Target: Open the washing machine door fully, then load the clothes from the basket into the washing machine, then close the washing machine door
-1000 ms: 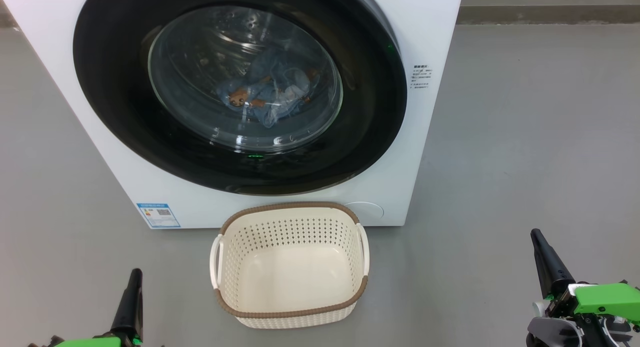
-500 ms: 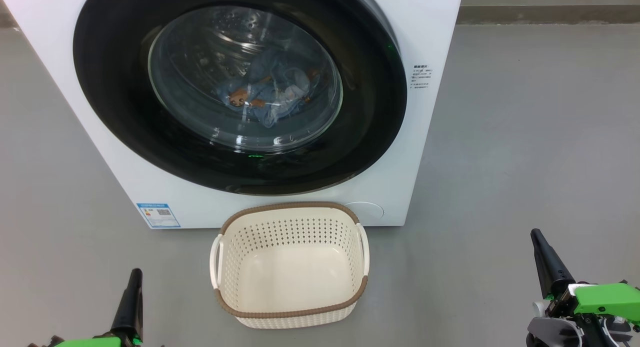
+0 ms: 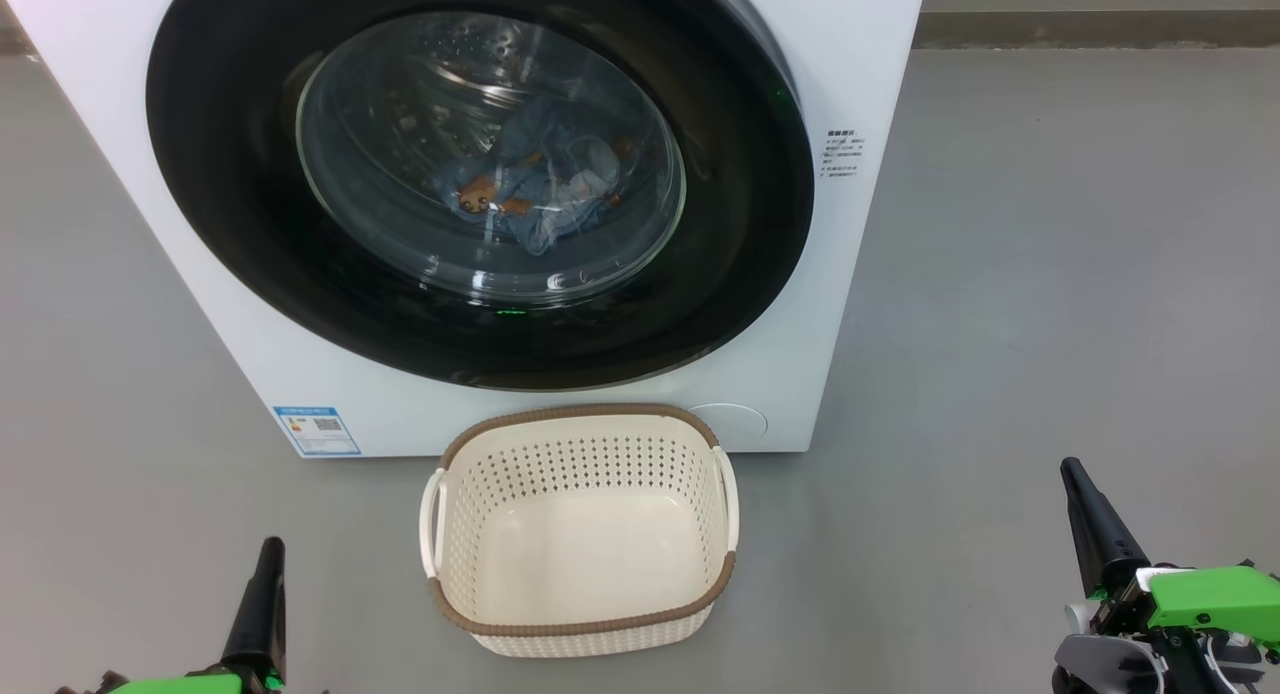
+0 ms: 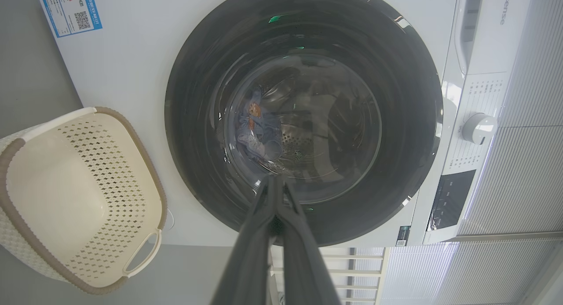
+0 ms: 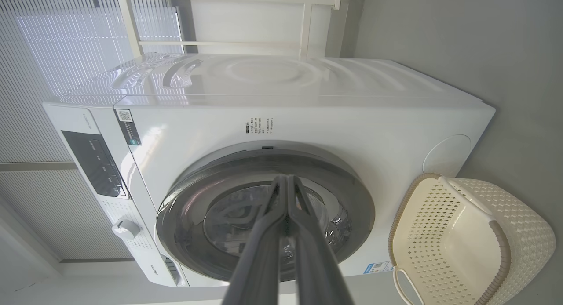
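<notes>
Obs.: door (image 3: 420,234) is sitting shut, flush against the washer (image 3: 850,54), filling the upper centre of the head frame. Clothes (image 3: 535,184) are lying inside the drum, showing through the glass just right of its centre: crumpled pale blue fabric with orange-brown bear print. Basket (image 3: 580,464) is standing on the grey floor (image 3: 1050,274) at lower centre, just below the washer front. Its long axis is running left to right and it is holding nothing. It is cream perforated plastic with a brown woven-look rim.

Left gripper (image 3: 270,549) is hanging at lower left and right gripper (image 3: 1075,474) at lower right. Both are clenched on nothing, fingers pressed together and pointing up-frame, well apart from basket and door.

Judgement: you are looking at all three steps done. The door is lying up-frame from both grippers. A small dark slot (image 5: 267,147) is showing at its right-hand edge, so if you are wanting a seating push, the right arm is probably sitting better for it. The rim is reading as glossy, hard and smooth, so a fingertip may be sliding on it.
</notes>
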